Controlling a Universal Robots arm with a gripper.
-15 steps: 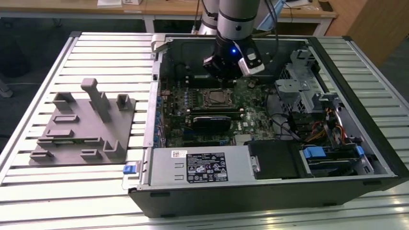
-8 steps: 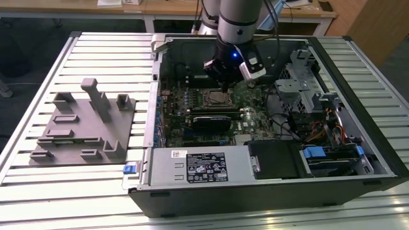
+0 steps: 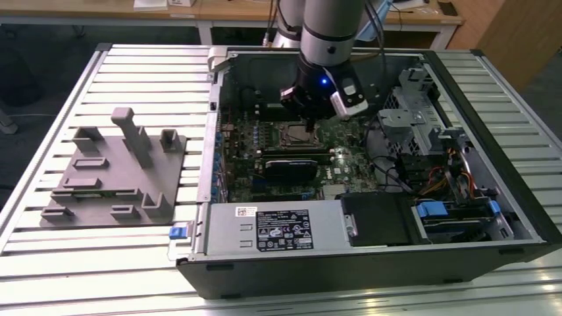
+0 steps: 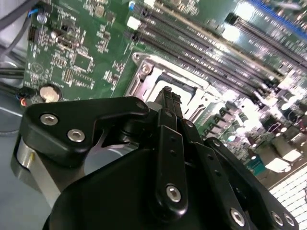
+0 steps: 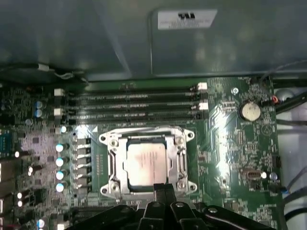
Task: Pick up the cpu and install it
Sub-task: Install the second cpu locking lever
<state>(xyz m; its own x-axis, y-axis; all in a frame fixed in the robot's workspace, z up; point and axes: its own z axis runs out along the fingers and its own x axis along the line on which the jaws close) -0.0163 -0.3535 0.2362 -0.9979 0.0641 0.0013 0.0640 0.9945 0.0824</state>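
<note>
The cpu [image 5: 146, 164] is a small flat square chip with a pale silvery top that catches a warm sheen in the first wrist view, edged by a thin darker rim. It lies flat and square inside the metal-framed socket [image 5: 109, 163] on the green motherboard [image 5: 230, 158], its sides in line with the frame. The gripper [image 5: 164, 188] stands just over the near edge of the socket, its two black fingers pressed together with no gap between them and nothing held; their tips sit at the rim of the chip, and whether they touch it cannot be told. From the gripper, the chip lies just ahead of and below the fingertips, with the rows of memory slots [image 5: 129, 105] beyond it and a round coin cell [image 5: 250, 111] off to one side on the board. In the second wrist view the closed fingers [image 4: 169, 103] point down at the socket frame [image 4: 144, 79], with the chip mostly hidden behind them. In the exterior view the gripper [image 3: 311, 123] hangs low inside the open computer case [image 3: 527, 217], directly above the socket [image 3: 295, 134], while the grey holder block [image 3: 114, 178] rests on the slatted table [image 3: 52, 263], well apart on the exterior view's left.
</note>
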